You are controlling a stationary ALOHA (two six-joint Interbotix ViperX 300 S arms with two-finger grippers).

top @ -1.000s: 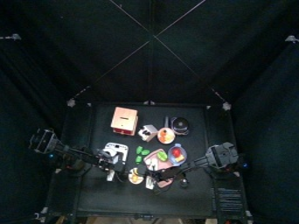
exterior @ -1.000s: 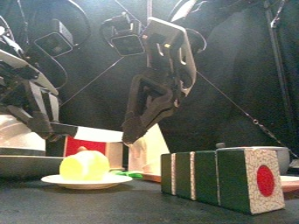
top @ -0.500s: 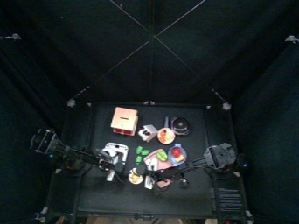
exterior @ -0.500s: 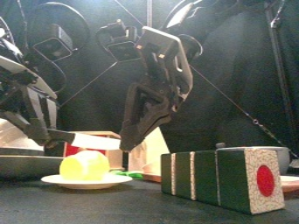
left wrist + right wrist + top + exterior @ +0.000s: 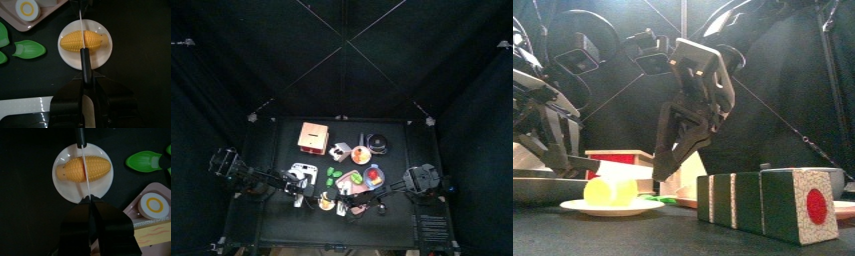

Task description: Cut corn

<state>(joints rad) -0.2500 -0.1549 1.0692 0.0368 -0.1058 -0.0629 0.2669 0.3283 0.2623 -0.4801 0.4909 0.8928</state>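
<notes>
Right hand (image 5: 87,198) grips knife (image 5: 84,173); blade over corn (image 5: 83,169).

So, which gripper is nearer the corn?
Right, narrowly. The right gripper reaches the plate rim beside the corn; the left gripper sits back off the plate, holding the knife.

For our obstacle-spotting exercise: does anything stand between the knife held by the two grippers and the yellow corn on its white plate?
Nothing visible does. The black-handled, white-bladed knife, gripped by the left gripper and right gripper, lies across the yellow toy corn on its round white plate; the green leaf pieces sit aside.
</notes>
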